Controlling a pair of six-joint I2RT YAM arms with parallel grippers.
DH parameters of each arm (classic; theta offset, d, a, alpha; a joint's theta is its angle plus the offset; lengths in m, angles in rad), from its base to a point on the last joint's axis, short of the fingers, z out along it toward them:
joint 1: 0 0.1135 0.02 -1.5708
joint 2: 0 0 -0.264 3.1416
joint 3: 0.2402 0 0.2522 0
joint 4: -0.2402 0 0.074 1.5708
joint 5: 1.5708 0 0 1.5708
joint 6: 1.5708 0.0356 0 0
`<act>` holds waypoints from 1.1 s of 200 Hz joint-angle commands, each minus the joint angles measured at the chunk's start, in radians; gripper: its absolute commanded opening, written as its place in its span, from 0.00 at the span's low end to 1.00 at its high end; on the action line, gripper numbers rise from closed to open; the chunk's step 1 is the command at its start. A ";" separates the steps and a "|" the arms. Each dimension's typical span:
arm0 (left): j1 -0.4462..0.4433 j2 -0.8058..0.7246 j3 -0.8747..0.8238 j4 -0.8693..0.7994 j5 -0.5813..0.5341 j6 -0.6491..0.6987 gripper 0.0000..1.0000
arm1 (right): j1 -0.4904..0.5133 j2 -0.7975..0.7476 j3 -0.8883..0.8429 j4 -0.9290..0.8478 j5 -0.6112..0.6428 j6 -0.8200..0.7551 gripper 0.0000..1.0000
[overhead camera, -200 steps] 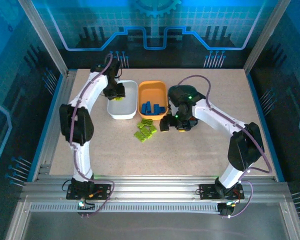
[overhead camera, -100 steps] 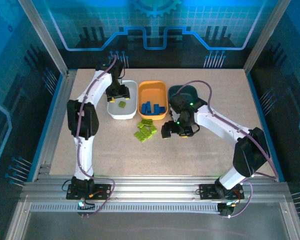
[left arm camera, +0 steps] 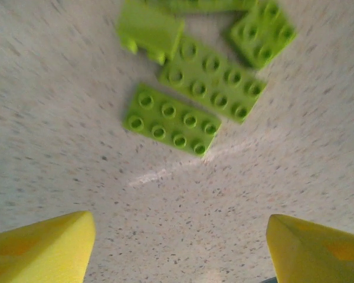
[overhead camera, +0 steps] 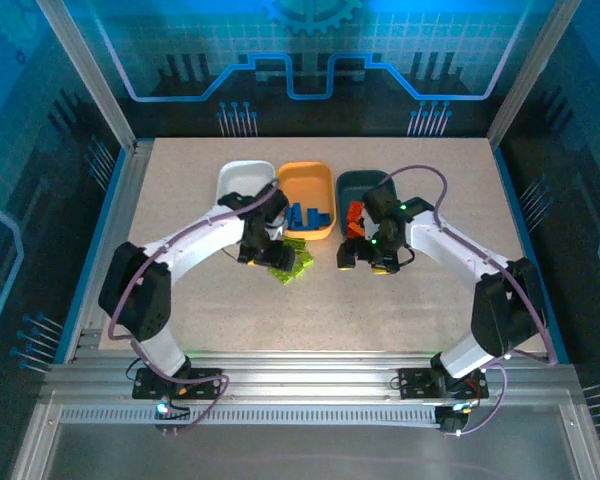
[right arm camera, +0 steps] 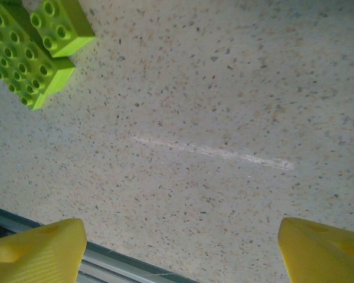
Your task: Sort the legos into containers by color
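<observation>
The speckled beige tabletop [overhead camera: 380, 320] lies bare across its near half and along both side edges, so there is wide room to move there; the far middle is crowded. Three shallow rounded plastic trays stand in a row with rims close together: a white tray [overhead camera: 238, 177], a light orange tray [overhead camera: 305, 180] and a dark teal tray [overhead camera: 365, 184]. Blue studded bricks [overhead camera: 310, 214] sit in the near end of the light orange tray, and bright orange studded bricks [overhead camera: 355, 213] at the near left corner of the dark teal tray. Lime green studded bricks [overhead camera: 292, 262] lie clustered on the tabletop just in front of the light orange tray, between the two arms.

The left end effector [left arm camera: 180, 253] hangs just beside the cluster, its yellow fingers [left arm camera: 41, 247] spread wide with nothing between them. The right end effector [right arm camera: 180, 253] hangs over bare tabletop near the cluster, likewise wide apart and empty.

The left arm crosses the near end of the white tray and hides what lies there. In the left wrist view the farthest lime green bricks are blurred and cut off at the top edge; in the right wrist view they are cut off at the upper left corner. From above their number cannot be made out
</observation>
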 commanded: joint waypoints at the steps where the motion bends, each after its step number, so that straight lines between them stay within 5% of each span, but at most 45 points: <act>1: -0.004 0.030 -0.055 0.108 0.023 0.055 0.81 | -0.028 -0.060 -0.027 0.024 -0.044 -0.011 0.86; 95: -0.037 0.270 0.126 0.071 -0.048 0.173 0.82 | -0.094 -0.120 -0.095 0.017 -0.060 -0.024 0.86; 161: -0.043 0.304 0.127 0.057 -0.065 0.199 0.81 | -0.113 -0.125 -0.113 0.017 -0.066 -0.029 0.86; 220: -0.207 0.190 0.026 0.000 -0.078 0.056 0.81 | -0.114 -0.110 -0.121 0.031 -0.074 -0.032 0.86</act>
